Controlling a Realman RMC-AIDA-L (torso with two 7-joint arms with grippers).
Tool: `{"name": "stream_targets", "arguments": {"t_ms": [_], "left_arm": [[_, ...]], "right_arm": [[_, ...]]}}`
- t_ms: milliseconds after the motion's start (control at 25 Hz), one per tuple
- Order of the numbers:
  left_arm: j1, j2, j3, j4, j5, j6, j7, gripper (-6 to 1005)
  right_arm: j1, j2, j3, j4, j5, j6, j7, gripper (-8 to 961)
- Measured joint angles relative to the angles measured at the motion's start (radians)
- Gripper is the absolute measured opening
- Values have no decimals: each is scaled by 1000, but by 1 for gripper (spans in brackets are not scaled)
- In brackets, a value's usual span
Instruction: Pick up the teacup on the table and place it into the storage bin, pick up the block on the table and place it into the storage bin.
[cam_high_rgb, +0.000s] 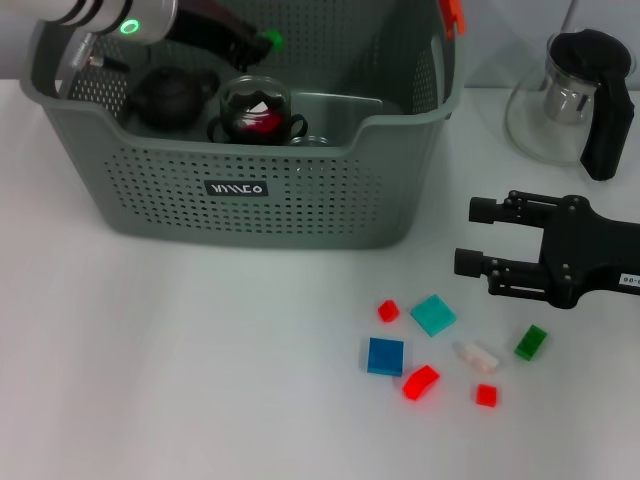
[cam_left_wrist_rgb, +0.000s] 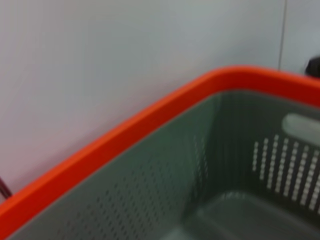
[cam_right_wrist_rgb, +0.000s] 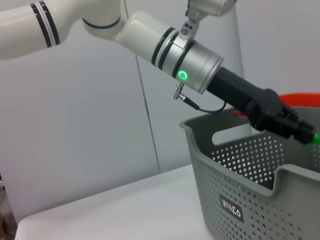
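The storage bin sits on the white bench toward ten o'clock in the head view. Inside it lie a dark teapot and a glass teacup with something red in it, side by side near the front wall. The left end effector reaches over the bin from eleven o'clock, its green-tipped end just above and behind the teacup; it is clenched on a small green object.

The right end effector hovers over the bench at three o'clock, its two fingers spread apart and empty, pointing toward the bin. Below it, at about five o'clock, the blocks lie scattered: a blue block, a teal block, a green block, a white one, and three red pieces. The teal block is the nearest to the open fingers, well apart from them. A glass kettle with a black handle stands at one o'clock.

The right wrist view alone shows the left arm from the side, its green ring light lit, slanting down past the bin's rim. The left wrist view shows only the bin's orange rim clip and its perforated inner wall.
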Motion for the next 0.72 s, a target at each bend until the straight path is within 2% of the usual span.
{"name": "stream_targets", "arguments": {"t_ms": [200,440,560,640,720], "left_arm": [[-12,-8,42,-3,101,-19,-88,303],[12,-26,36,38,71,-30,-100,406],[83,-46,22,153,-44,-7,-90,457],[147,-56,12,234,-172,20,-62,491],[227,-65,-17,304,-371,82,22,487]], "right_arm": [[0,0,1,1,0,0,0,740],[0,0,1,1,0,2,0,741],[-1,0,1,1,1,3,0,741],[-2,0,1,1,3,4,0,741],[-4,0,2,0,4,6,0,741]]}}
